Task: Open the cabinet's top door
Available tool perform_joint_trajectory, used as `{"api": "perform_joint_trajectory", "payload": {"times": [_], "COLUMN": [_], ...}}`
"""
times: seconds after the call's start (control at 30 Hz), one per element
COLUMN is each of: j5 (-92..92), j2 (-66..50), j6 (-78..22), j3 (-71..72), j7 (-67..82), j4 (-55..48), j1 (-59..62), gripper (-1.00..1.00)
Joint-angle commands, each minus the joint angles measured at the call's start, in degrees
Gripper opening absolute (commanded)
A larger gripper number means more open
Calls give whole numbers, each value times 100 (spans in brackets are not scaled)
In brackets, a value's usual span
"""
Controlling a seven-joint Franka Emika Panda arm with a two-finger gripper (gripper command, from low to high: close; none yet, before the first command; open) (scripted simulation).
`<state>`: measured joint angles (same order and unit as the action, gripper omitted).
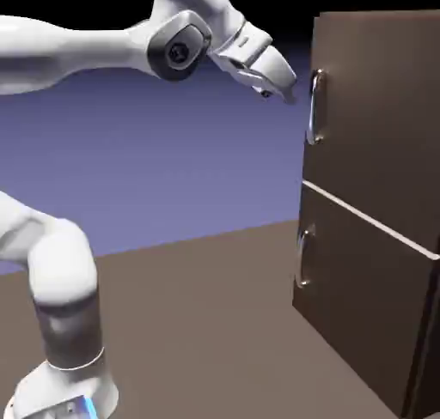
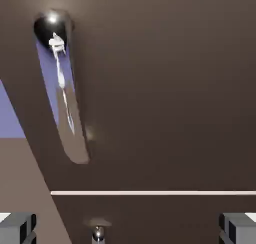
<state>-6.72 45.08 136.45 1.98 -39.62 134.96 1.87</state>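
The dark brown cabinet [image 1: 378, 263] stands at the right of the exterior view. Its top door [image 1: 387, 117] is shut and carries a vertical silver handle [image 1: 315, 106] by its left edge. A thin pale seam separates it from the lower door [image 1: 361, 297]. My gripper [image 1: 284, 91] hovers just left of the upper handle's top end, close to it but apart. In the hand view the top door [image 2: 165, 88] fills the frame, its shiny handle [image 2: 65, 93] lies at the upper left, and my two grey fingertips [image 2: 17, 228] sit wide apart with nothing between them.
The lower door has its own silver handle [image 1: 302, 258], whose top end [image 2: 99, 233] peeks up at the bottom of the hand view. The brown floor [image 1: 198, 323] stretches in front of the cabinet, and the arm's base [image 1: 64, 383] stands at the lower left.
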Motion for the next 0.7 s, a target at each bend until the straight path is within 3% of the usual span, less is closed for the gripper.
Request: {"api": "perform_joint_trajectory", "payload": {"times": [0.0, 0.67], "j5": [-250, -5234], "j2": [3, 59], "j6": [54, 1130], "j3": [73, 1541], "j7": [200, 4186], "j4": [-2, -32], "j1": [70, 1458], "gripper": [100, 100]}}
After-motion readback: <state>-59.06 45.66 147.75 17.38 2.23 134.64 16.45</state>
